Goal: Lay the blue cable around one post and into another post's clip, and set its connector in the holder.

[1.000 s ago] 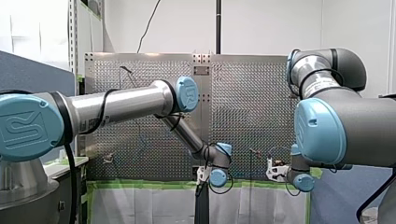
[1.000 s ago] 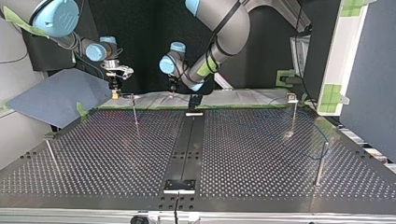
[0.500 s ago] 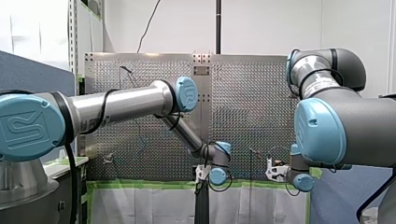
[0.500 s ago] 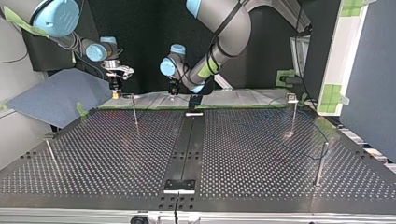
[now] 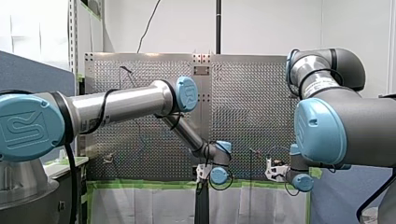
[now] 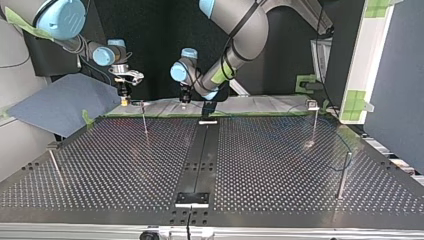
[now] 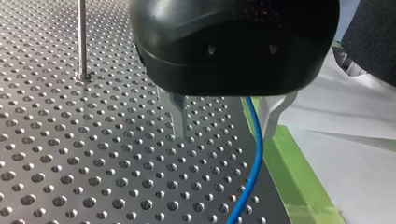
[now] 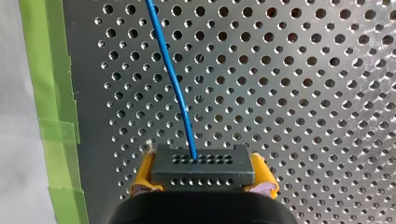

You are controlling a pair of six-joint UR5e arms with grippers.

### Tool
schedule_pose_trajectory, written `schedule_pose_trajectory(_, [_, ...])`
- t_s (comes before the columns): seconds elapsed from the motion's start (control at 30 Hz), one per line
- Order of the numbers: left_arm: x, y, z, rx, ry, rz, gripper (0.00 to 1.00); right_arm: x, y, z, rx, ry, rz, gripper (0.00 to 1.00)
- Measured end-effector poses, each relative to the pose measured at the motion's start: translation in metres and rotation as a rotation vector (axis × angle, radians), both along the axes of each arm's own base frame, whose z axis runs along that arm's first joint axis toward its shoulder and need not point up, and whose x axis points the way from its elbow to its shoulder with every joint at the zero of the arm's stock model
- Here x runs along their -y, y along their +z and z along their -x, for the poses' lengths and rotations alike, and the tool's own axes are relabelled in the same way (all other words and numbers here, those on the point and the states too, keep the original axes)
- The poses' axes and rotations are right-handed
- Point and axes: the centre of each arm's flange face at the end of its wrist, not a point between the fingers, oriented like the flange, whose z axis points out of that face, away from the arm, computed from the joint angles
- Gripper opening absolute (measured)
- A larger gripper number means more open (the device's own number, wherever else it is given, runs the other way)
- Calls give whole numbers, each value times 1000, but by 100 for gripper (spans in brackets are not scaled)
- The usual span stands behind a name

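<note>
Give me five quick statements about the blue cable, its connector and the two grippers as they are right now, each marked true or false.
1. My right gripper has its jaws shut on the black connector. True.
2. The blue cable leaves the connector and runs on over the perforated table. True.
3. My left gripper has its jaws clamped on the cable. False: they stand open, and the cable runs between them.
4. The tape along the table's edge is red. False: the tape is green.
5. A metal post stands on the table ahead of my left gripper. True.
</note>
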Motion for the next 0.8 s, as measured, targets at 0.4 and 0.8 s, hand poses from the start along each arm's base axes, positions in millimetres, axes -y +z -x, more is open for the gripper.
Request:
schedule_pose_trajectory(0.4, [5,0,3,-6,-24,44,26,0,0,-1,1,2,1,8])
schedule_pose_trajectory(0.8, [4,-4,6,-11,-33,48,14,0,0,-2,3,3,2,8])
